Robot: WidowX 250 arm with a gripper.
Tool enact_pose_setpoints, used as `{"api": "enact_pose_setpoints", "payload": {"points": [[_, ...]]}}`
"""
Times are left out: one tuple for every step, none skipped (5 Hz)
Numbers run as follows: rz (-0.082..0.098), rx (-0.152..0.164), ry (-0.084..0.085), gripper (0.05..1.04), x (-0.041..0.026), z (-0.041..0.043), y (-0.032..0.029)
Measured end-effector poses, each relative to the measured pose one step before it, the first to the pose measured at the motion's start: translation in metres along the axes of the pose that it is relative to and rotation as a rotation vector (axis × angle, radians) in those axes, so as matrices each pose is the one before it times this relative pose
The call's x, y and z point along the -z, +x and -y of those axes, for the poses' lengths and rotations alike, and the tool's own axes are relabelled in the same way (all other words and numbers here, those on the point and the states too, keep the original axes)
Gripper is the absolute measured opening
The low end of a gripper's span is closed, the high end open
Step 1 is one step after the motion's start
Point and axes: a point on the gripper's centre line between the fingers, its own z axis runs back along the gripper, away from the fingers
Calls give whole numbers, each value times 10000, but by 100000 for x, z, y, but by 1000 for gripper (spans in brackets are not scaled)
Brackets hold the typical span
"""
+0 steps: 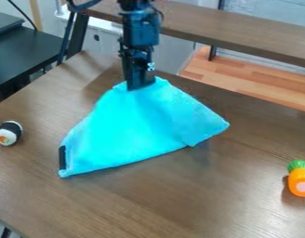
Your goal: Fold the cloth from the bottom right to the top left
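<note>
I've got my gripper (140,84) at the upper peak of the blue cloth (136,128) on the table (149,200), can't tell whether it's pinching, and the fabric fans out below, its long lower edge climbing rightward.

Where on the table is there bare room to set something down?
The table is bare on the near side of the blue cloth and between it and the carrot toy, less so toward the sushi toy. It's crowded where the gripper meets the cloth.
</note>
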Motion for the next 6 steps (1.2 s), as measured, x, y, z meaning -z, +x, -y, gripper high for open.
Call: {"api": "enact_pose_setpoints", "payload": {"points": [[-88,-140,-56,53,-228,-1412,494],[73,-164,30,53,-678,-1360,765],[-8,-340,-114,53,-226,-1574,296],[24,-241,-79,53,-325,-1387,698],[-13,-49,-29,53,1,-1183,214],[120,323,336,53,-364,-476,207]]}}
